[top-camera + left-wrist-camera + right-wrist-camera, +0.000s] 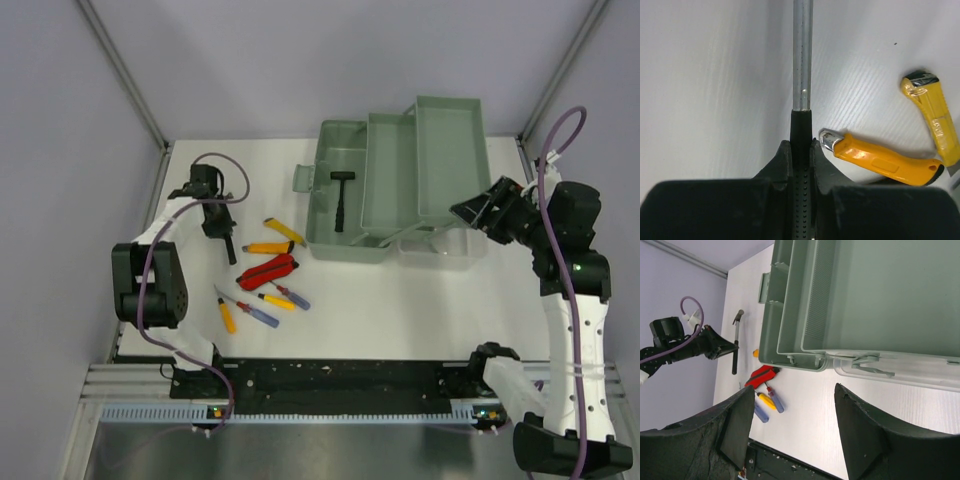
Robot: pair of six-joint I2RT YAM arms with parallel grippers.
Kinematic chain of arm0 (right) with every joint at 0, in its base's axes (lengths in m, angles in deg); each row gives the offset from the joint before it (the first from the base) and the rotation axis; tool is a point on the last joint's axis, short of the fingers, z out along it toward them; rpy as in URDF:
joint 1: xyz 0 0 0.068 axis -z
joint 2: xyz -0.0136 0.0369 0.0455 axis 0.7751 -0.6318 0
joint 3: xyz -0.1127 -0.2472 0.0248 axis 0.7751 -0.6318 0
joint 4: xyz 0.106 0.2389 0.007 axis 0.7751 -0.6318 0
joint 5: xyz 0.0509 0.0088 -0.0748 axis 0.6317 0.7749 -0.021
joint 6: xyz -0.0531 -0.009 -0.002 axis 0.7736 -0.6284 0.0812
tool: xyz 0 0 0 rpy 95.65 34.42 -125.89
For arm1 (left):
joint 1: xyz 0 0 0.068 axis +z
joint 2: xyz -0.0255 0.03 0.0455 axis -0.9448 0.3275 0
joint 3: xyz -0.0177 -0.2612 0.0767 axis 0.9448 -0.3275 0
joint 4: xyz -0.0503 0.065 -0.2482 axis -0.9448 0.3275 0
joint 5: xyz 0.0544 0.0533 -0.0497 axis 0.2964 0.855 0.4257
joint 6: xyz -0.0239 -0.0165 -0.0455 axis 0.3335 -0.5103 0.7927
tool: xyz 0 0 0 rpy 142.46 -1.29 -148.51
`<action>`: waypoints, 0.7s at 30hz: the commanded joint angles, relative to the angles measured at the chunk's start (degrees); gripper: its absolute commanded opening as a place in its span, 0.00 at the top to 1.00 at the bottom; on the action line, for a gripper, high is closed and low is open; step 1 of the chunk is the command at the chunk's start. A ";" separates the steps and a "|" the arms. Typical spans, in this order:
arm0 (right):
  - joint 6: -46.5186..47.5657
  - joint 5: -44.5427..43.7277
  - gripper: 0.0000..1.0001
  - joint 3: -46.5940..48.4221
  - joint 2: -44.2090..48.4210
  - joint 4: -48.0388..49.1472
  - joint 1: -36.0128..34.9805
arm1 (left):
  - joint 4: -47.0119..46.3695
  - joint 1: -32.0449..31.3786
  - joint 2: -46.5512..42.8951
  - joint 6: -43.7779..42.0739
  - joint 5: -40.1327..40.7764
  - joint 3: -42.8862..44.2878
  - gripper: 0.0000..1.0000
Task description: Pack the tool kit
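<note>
The green toolbox (395, 185) stands open at the back; a black hammer (342, 200) lies in it. My left gripper (218, 222) is shut on the black handle (801, 130) of a tool with a metal shaft (802, 50), left of the loose tools. The right wrist view shows that tool (735, 347) upright in the left gripper. Two yellow utility knives (283, 232) (266, 247), a red pouch (267, 270) and several screwdrivers (258, 312) lie on the table. My right gripper (480, 212) is open and empty by the toolbox's right front corner (805, 357).
A clear plastic tray (440, 247) sticks out under the toolbox's right front. Grey walls with metal posts enclose the table. A black rail (330, 380) runs along the near edge. The two knives also show in the left wrist view (885, 160) (935, 120).
</note>
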 commanded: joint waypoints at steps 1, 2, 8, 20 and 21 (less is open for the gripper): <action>-0.11 -0.44 0.36 0.18 1.33 2.53 -0.70 | -1.72 -0.01 -4.44 0.03 -1.97 0.42 1.00; -0.19 -0.44 0.36 0.18 1.33 2.53 -0.70 | -1.72 -0.10 -4.52 0.03 -1.80 0.42 1.00; -0.20 -0.44 0.36 -0.34 1.77 2.62 -0.70 | -1.81 -0.10 -2.07 0.91 0.40 -1.69 1.00; -0.20 -0.61 0.36 -0.61 1.78 2.53 -0.70 | -2.43 -0.10 -6.36 0.91 -3.20 -1.34 1.00; -0.11 -0.62 0.36 -0.52 1.77 2.53 -0.70 | -2.16 -0.01 -7.24 0.91 -3.20 -0.82 1.00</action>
